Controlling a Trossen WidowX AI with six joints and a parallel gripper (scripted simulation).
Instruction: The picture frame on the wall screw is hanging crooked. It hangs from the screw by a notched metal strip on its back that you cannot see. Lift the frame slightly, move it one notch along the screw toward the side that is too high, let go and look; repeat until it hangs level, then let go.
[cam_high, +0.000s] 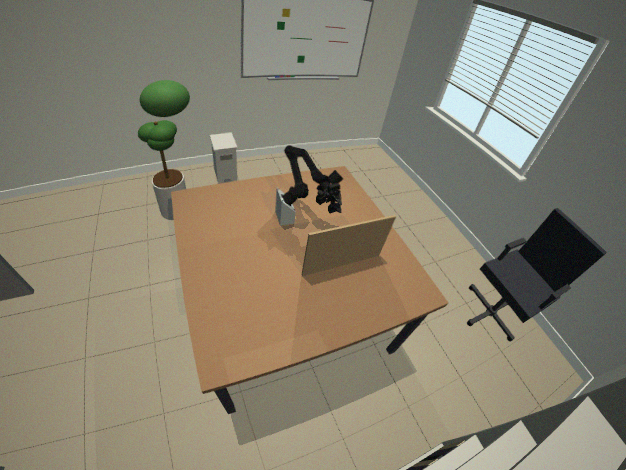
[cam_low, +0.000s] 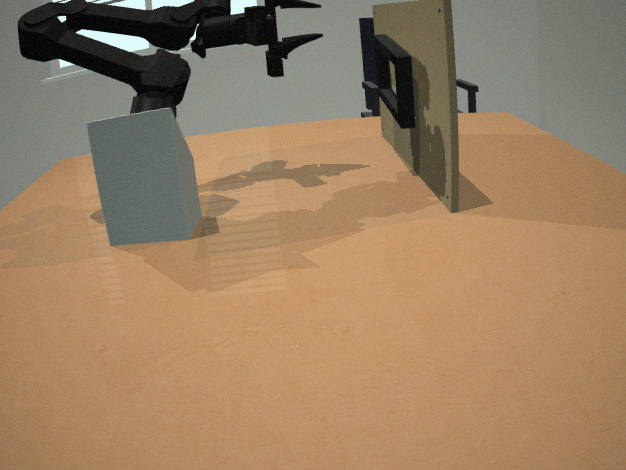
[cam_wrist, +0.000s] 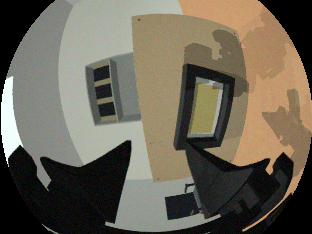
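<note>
The black picture frame (cam_low: 401, 75) (cam_wrist: 182, 115), with a yellow picture (cam_wrist: 203, 109) inside, hangs on the tan wall panel (cam_low: 434, 141) (cam_high: 348, 242) (cam_wrist: 156, 61), which stands upright on the table. In the wrist view its edges run askew to the panel's edge, so it hangs crooked. In the top view only the panel's back shows and the frame is hidden. My gripper (cam_low: 314, 20) (cam_high: 333, 204) (cam_wrist: 159, 146) is open and empty. It points at the frame from a clear distance, at about the height of the frame's top. The screw and the notched strip are hidden.
A grey box (cam_low: 144, 177) (cam_high: 284, 208) stands at the arm's base on the wooden table (cam_low: 313, 328) (cam_high: 252, 303). A black office chair (cam_high: 541, 273) stands to the right beyond the panel. A potted plant (cam_high: 164, 141) and a small white cabinet (cam_high: 224, 156) stand behind the table.
</note>
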